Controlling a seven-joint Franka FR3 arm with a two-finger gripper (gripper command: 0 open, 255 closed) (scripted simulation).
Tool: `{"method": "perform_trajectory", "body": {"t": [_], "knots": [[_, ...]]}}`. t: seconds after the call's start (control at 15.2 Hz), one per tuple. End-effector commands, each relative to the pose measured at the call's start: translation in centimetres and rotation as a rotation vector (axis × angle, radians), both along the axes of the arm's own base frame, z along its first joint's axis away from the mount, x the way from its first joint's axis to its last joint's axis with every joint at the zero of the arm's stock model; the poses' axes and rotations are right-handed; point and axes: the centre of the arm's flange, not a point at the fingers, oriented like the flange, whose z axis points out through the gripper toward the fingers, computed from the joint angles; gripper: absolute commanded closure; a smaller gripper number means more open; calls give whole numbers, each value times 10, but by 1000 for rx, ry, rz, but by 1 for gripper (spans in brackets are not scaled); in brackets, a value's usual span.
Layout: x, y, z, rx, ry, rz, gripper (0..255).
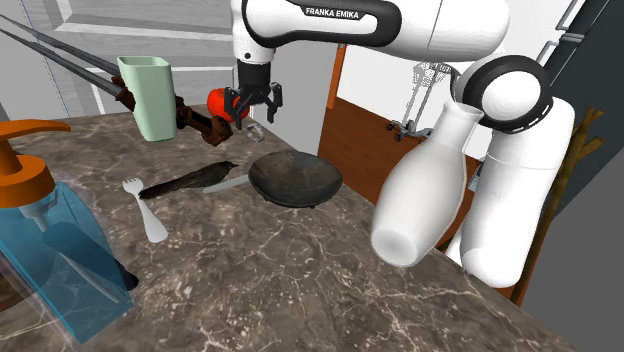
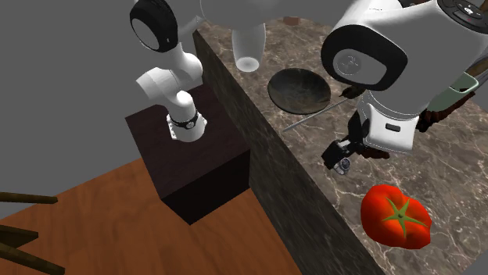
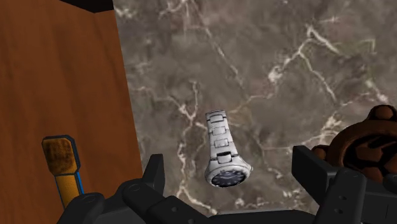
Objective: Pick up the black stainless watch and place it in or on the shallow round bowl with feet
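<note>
Grey-brown marble counter (image 1: 300,270) carries everything. In the shoulder view the black gripper (image 1: 255,108) hangs just over the silver-banded watch (image 1: 255,129). The dark shallow bowl (image 1: 295,180) stands at five o'clock from it, a tomato (image 1: 218,102) at nine. In the second exterior view the watch (image 2: 342,162) sits near the counter's edge under the gripper (image 2: 339,154), with the bowl (image 2: 301,90) at eleven o'clock, well apart. In the wrist view the watch (image 3: 222,149), dark-dialled, lies on the marble between spread fingers (image 3: 156,175), untouched.
</note>
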Motion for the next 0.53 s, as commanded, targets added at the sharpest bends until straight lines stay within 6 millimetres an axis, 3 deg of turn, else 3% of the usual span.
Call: {"method": "perform_trajectory", "body": {"t": [0.0,0.2,0.46], "knots": [[1,0,-9,0,0,0,0],[1,0,-23,0,0,0,0],[1,0,-23,0,0,0,0]]}}
